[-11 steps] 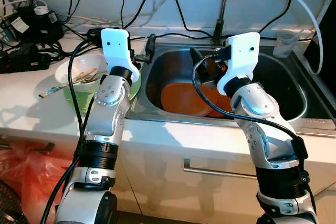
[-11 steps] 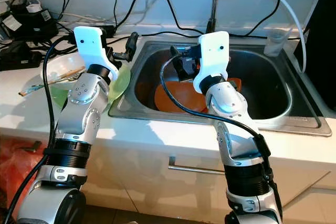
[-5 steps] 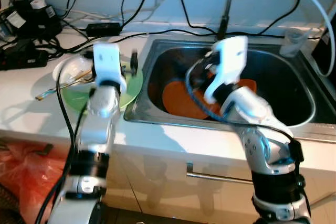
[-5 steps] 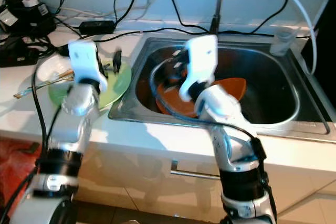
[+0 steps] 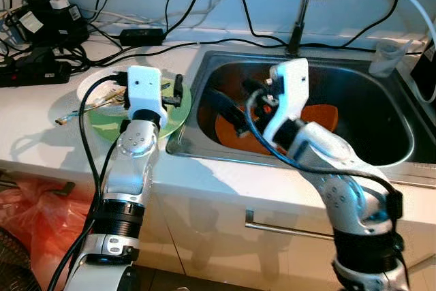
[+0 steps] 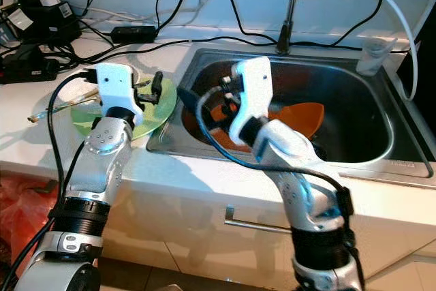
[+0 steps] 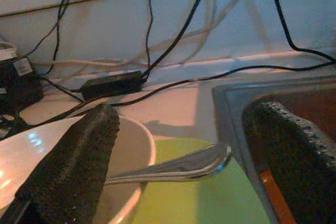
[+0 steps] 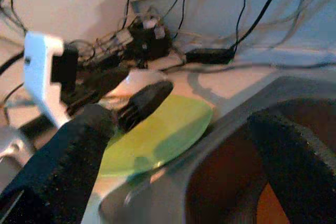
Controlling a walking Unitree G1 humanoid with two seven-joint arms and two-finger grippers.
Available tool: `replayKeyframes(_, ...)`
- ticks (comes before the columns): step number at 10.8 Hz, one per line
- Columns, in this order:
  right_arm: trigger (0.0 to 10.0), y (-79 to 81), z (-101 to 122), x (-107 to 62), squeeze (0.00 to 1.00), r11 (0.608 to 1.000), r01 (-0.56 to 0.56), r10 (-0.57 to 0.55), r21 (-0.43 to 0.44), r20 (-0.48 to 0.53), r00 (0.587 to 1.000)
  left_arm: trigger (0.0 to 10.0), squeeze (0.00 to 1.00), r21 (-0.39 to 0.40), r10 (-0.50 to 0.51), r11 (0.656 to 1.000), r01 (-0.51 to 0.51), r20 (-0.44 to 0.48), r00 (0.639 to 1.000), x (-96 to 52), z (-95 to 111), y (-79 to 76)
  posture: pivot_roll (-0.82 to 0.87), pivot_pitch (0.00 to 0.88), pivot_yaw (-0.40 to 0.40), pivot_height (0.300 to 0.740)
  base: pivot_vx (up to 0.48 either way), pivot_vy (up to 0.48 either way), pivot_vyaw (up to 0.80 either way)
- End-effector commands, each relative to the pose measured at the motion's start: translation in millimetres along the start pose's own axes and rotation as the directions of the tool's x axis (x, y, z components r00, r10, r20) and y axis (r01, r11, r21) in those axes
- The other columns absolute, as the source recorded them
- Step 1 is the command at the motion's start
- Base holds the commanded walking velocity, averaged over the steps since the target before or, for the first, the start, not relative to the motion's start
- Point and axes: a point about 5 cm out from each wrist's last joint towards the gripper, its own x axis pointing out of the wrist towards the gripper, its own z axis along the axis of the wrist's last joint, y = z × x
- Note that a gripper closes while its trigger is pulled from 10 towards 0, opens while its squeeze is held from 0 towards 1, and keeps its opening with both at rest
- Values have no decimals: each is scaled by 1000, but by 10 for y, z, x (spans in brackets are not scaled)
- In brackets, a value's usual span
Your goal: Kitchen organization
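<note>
At the near edge of the white worktop (image 5: 41, 148), the robot's two silver arms reach over a cluttered kitchen; the left hand (image 5: 178, 92) hovers with fingers spread just above the green plate (image 5: 167, 117), which lies beside the sink (image 5: 402, 148) with a white bowl (image 5: 92, 85) stacked on it and a utensil (image 7: 173, 163) resting across bowl and plate; a second ago this hand stood higher, near the sink's rim, so it has dropped toward the dishes; the right hand (image 5: 228, 110) is also spread and empty, low inside the sink above the orange plates (image 5: 320, 115), and since a second ago it has swung across toward the basin's left wall, nearer the left hand; nothing is gripped by either hand, so the sorting looks barely begun, and the twin approach suggests, as a judgement only, that the green plate or the utensil is the next pick; beyond both hands, the tap (image 5: 300, 11) rises behind the sink, a clear cup (image 5: 386, 57) stands at its far right corner, and black cables and a power strip (image 5: 34, 73) crowd the back wall.
</note>
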Motion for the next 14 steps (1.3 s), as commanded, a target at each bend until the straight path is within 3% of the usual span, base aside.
replayKeyframes(1,10000,36,17,-24,0,1000,-26,26,-5,-7,1000,10000,0,24,-12,1000,12,12,1000,-7,17,-9,-32,0,43,740,0,0,0)
replayKeyframes(4,10000,74,18,-34,0,998,-45,45,-44,-1,999,10000,0,26,-19,999,19,-1,1000,-22,-24,-21,-31,0,44,740,0,0,140)
replayKeyframes(7,10000,37,3,-35,0,998,-17,16,-56,-10,1000,10000,0,21,-27,999,27,2,1000,-17,-15,-27,-32,0,44,740,0,0,800)
replayKeyframes(10,10000,-75,57,-24,0,996,69,-69,-61,15,998,10000,0,9,-69,998,69,19,997,3,45,-77,-31,0,45,740,0,0,0)
replayKeyframes(14,10000,30,135,-19,0,997,33,-30,-68,36,999,10000,0,64,-131,989,132,-10,991,72,17,-111,-38,0,49,740,0,0,0)
